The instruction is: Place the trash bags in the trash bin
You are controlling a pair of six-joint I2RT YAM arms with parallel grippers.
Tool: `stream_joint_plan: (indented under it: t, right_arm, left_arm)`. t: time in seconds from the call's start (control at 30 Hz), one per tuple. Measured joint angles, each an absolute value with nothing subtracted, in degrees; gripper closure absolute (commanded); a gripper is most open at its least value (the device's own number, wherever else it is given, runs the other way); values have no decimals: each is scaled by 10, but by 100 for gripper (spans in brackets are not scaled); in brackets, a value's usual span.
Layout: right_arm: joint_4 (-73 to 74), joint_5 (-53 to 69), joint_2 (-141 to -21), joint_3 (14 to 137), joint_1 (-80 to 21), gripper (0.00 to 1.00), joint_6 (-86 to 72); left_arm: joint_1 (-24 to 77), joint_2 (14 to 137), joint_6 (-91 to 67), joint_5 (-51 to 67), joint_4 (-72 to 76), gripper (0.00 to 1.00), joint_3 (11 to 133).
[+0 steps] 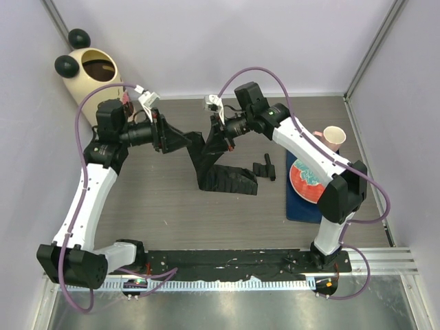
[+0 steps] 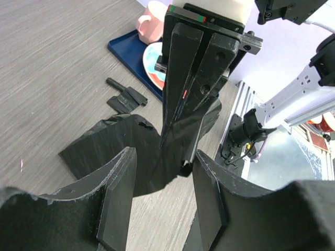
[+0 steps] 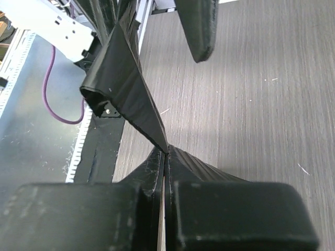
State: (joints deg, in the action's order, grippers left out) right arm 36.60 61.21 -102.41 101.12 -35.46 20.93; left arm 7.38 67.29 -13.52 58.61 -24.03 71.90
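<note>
Nothing binned yet. Your right gripper point(image 3: 165, 157) pinches the trash bag point(image 1: 223, 175) tight above the table point(image 1: 158, 206), tail resting on it. The left gripper point(image 2: 159, 167) has its jaws parted around the bag. The trash bin point(image 1: 86, 89) sits far-left, well apart. Carry and drop remain.

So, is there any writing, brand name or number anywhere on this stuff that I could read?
None: no word, number or brand is readable in any view.
trash bin: no lettering shows from above.
trash bag: plain glossy black.
plate: a red and teal pattern, no letters.
pink cup: plain.
</note>
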Motion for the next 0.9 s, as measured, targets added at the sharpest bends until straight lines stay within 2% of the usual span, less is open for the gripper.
stream_joint_plan:
  t: [0.1,0.23,0.33,0.43,0.53,0.77,0.9]
  right_arm:
    - [382,623,-1028,1020,-355,99,213]
    - [406,632,-1031,1028,-355,99,223]
    - [432,636,-1039,1042,-355,99,234]
    - [455,638,-1051,1056,-355,99,240]
    - [468,638,-1057,1059,-355,99,243]
    - [485,644,-1058,1059,-355,99,243]
    - [503,649,-1059,1063,-355,99,256]
  left_arm:
    - [83,678,-139,592,-209,53,710]
    - [88,684,-151,593,-163,48,696]
    - [88,692,-165,593,-124,36,694]
    - [88,698,-148,606,-121,17,700]
    - [90,698,-70,611,-181,12,718]
    - [135,662,120,559,-286,12,707]
    - [164,660,158,515,-272,22,691]
